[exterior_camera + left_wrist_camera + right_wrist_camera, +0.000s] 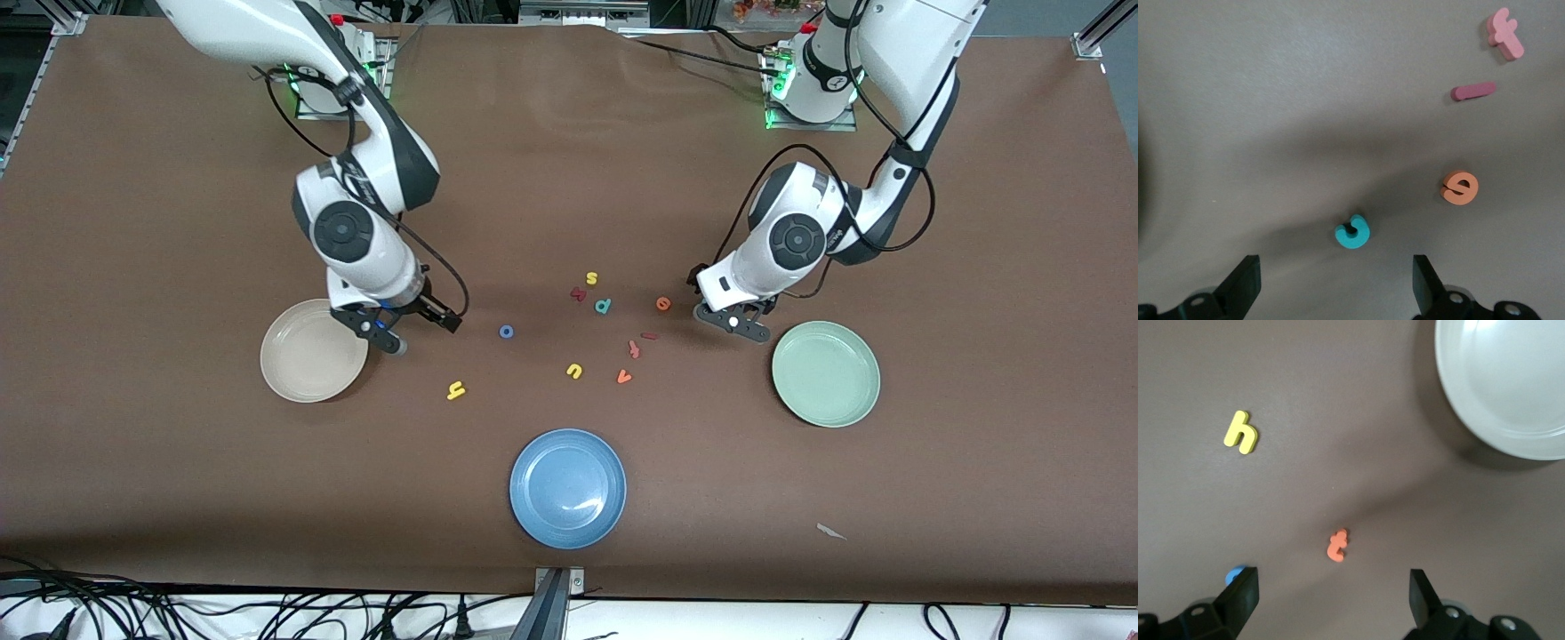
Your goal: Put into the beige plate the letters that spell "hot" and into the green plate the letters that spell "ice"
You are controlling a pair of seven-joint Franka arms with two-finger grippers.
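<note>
your left gripper [738,322] hangs low with jaws apart and nothing between them, over the teal "c" [1353,231]; the orange "e" [663,304] lies just beside it, the dark red "i" [649,336] a little nearer the front camera, all near the pale green plate [826,373] at the left arm's end. your right gripper [404,331] hangs spread wide and empty over a small orange "t" [1337,545], at the edge of the beige plate [313,350]. the yellow "h" [456,389] sits nearer the front camera, the blue "o" [506,332] toward table centre. both plates hold nothing. mid-table you also have a pinkish letter [634,348], yellow "u" [574,370], orange "v" [624,377], teal "p" [603,306], yellow "s" [591,278], and a blue plate [567,488] nearest the camera.
</note>
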